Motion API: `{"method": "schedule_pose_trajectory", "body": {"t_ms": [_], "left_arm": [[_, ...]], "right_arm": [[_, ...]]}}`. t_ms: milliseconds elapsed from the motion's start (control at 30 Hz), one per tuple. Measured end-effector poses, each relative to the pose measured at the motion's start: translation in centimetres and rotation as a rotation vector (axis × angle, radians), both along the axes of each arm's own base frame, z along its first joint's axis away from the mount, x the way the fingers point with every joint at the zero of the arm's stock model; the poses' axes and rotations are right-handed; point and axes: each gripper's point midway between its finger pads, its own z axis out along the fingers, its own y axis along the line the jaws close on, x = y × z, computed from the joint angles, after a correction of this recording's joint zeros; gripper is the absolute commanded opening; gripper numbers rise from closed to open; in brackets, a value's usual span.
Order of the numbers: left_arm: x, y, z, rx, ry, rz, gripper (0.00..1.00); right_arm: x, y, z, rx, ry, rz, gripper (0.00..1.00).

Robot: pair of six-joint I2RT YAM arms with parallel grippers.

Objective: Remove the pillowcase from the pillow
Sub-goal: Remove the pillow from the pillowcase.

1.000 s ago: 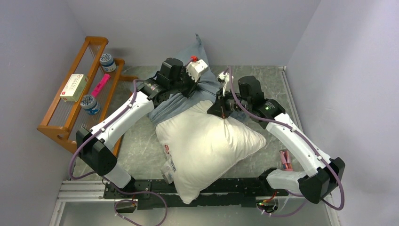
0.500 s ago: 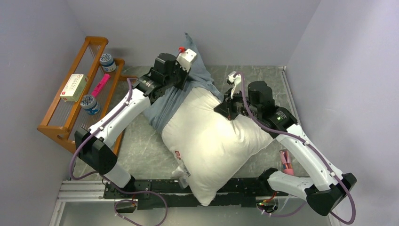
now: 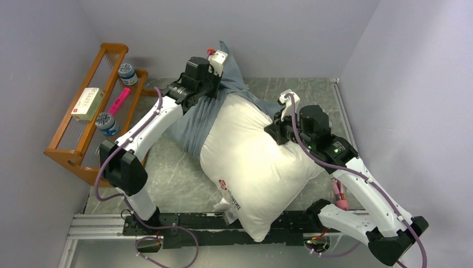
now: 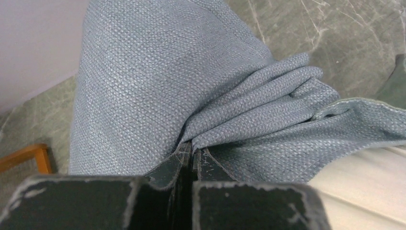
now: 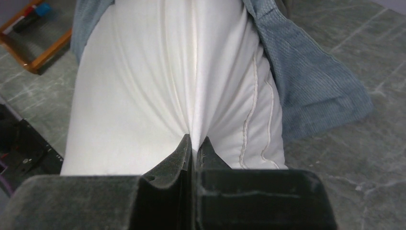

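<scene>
The white pillow (image 3: 254,162) lies across the middle of the table, its red logo near the front. Its far end still sits inside the grey-blue pillowcase (image 3: 192,123), which bunches at the back left. My left gripper (image 3: 218,84) is shut on a pinched fold of the pillowcase (image 4: 191,86) and holds it up near the back wall; the fingertips (image 4: 192,152) meet on the cloth. My right gripper (image 3: 277,131) is shut on a pinch of the pillow's white fabric (image 5: 158,81), fingertips (image 5: 193,143) closed at the pillow's right edge. Pillowcase cloth (image 5: 311,91) lies beside it.
A wooden rack (image 3: 83,117) stands at the left with two small jars, a white box and a pink item on it. A pink object (image 3: 338,192) lies on the table by the right arm. Walls close in at the back and right.
My left gripper has pulled the pillowcase back to the left. My right gripper has dragged the pillow to the right, so more white pillow shows.
</scene>
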Motion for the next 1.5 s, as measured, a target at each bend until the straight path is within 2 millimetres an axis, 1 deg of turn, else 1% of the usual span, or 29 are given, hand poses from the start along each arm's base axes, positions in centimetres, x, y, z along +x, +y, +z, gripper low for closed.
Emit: {"method": "schedule_pose_trajectory", "body": {"t_ms": [167,300,333,400,467,600,667,767,833,867,900,1000,1100,1167,1300,1500], "left_arm": [[1.2,-0.4,-1.3,-0.016,0.013,0.019,0.05],[1.5,-0.8,-2.4,-0.043,0.011,0.008,0.05],[1.5,-1.0,-2.7,-0.053,0.014,0.002,0.09],[1.6,-1.2,-3.6,-0.078,0.022,-0.011,0.16],[1.7,-1.3,-4.1,-0.099,0.028,-0.018,0.22],[1.6,-0.8,-4.2,-0.114,0.023,-0.015,0.35],[1.3,-0.3,-3.7,-0.120,0.018,-0.008,0.45],[0.2,1.0,-2.3,-0.128,0.000,0.007,0.55],[-0.6,2.2,-1.1,-0.125,-0.019,0.025,0.60],[-1.4,3.1,-0.2,-0.129,-0.035,0.038,0.61],[-1.6,3.5,0.1,-0.128,-0.040,0.046,0.63],[-3.0,4.9,1.5,-0.138,-0.075,0.069,0.67],[-4.5,5.9,2.3,-0.144,-0.097,0.080,0.71],[-5.5,6.4,2.4,-0.146,-0.102,0.083,0.74],[-7.3,7.2,2.0,-0.146,-0.097,0.081,0.83],[-10.8,8.3,0.9,-0.164,-0.092,0.062,0.87]], "right_arm": [[1.1,-1.0,-1.1,-0.016,-0.004,-0.091,0.00],[1.6,-1.4,-2.2,-0.016,0.010,-0.136,0.00],[1.6,-1.4,-2.3,-0.015,0.012,-0.142,0.00],[1.8,-1.5,-2.6,-0.010,0.017,-0.158,0.09],[1.9,-1.5,-2.8,-0.006,0.023,-0.168,0.22],[2.2,-1.9,-2.9,-0.002,0.022,-0.198,0.43],[2.3,-2.1,-2.9,-0.004,0.020,-0.211,0.53],[2.4,-2.3,-3.0,-0.012,0.020,-0.222,0.64],[2.4,-2.5,-3.1,-0.019,0.021,-0.225,0.69],[2.4,-2.5,-3.1,-0.023,0.022,-0.225,0.72],[2.4,-2.6,-3.2,-0.026,0.022,-0.225,0.75],[2.4,-2.6,-3.2,-0.036,0.017,-0.220,0.79],[2.3,-2.5,-3.2,-0.037,0.016,-0.207,0.85],[2.1,-2.1,-3.2,-0.034,0.017,-0.182,0.90],[1.8,-1.5,-3.2,-0.038,0.016,-0.141,0.94],[1.2,0.3,-3.1,-0.054,-0.009,-0.074,0.97]]}}
